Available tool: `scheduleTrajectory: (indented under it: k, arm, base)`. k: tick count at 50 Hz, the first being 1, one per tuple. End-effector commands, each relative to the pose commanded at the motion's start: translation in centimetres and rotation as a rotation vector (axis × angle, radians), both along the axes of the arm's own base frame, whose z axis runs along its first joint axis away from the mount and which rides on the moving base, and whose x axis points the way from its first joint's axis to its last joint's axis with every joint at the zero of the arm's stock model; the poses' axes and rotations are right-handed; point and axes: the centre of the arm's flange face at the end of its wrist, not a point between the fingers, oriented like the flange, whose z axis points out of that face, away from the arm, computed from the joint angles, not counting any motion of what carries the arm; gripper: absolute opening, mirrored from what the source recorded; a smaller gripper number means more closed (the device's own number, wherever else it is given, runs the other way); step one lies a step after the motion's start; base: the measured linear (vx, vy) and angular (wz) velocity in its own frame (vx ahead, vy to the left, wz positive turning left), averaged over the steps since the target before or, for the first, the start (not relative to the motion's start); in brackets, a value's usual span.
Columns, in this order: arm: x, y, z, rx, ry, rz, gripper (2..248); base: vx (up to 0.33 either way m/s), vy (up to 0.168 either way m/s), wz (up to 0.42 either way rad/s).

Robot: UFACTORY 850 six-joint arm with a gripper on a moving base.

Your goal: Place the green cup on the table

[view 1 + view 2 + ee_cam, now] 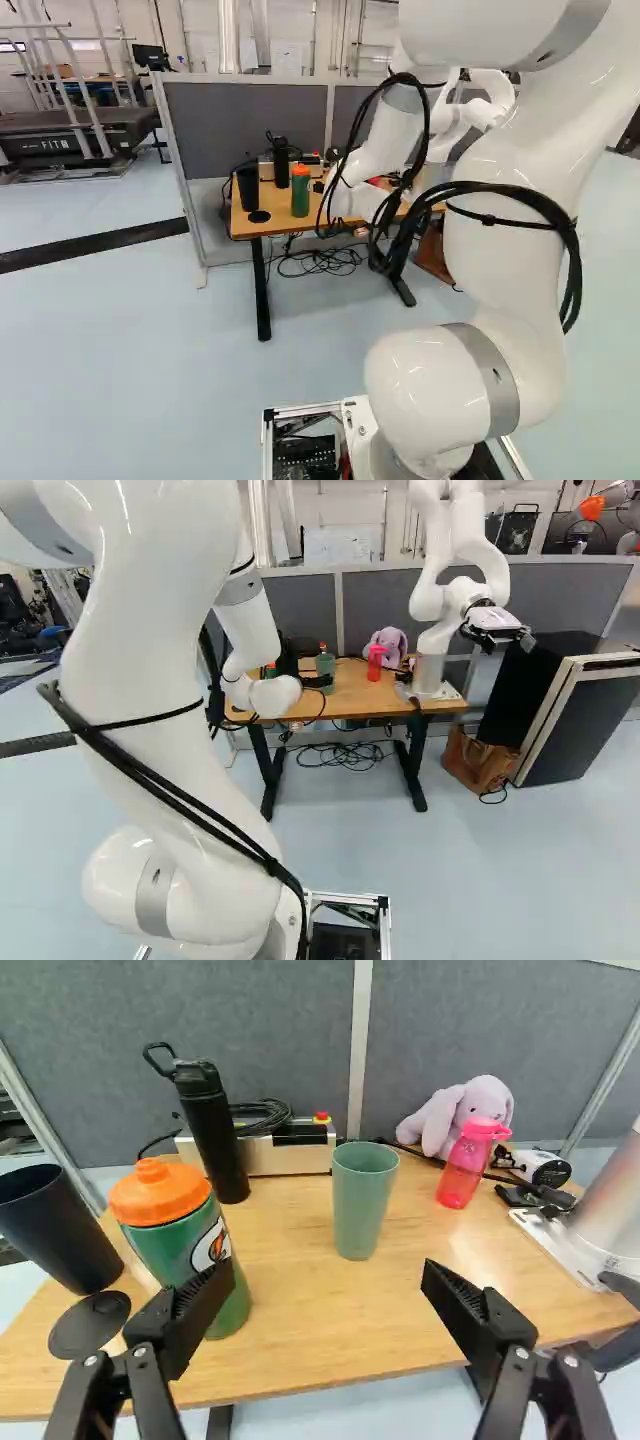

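The wrist view has the green cup (362, 1205) standing upright on the wooden table (300, 1345), open end up. My gripper (328, 1285) stands open with nothing between its fingers; the cup is ahead of it, untouched. One finger overlaps the green bottle with the orange lid (175, 1230); whether they touch I cannot tell. In the right base view the green cup (325, 672) shows just beyond my arm's wrist. In the left base view the arm hides the cup. My gripper's fingers cannot be made out in either base view.
Around the cup stand a black cup (60, 1230), a black lid (90, 1324), a black bottle (213, 1130), a pink bottle (466, 1165) and a plush bunny (460, 1112). Another robot (440, 600) stands at the table's far end. Grey partitions (250, 125) rise behind.
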Motion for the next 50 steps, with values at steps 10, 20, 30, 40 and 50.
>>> scheduleTrajectory:
  k: [10,20,30,40,50]
  arm:
    - [-1.1,0.0,0.3,0.0,0.002,0.0,247]
    - [-2.7,-0.1,0.6,0.0,0.005,-0.001,247]
    - [-4.7,-0.1,0.8,0.0,0.009,-0.002,247]
    - [-7.2,-0.2,1.0,0.0,0.014,-0.003,247]
    - [-10.2,-0.2,1.0,0.0,0.019,-0.004,247]
  base:
    - [0.0,0.0,0.0]
    - [0.0,0.0,0.0]
    - [0.0,0.0,0.0]
    - [0.0,0.0,0.0]
    - [0.0,0.0,0.0]
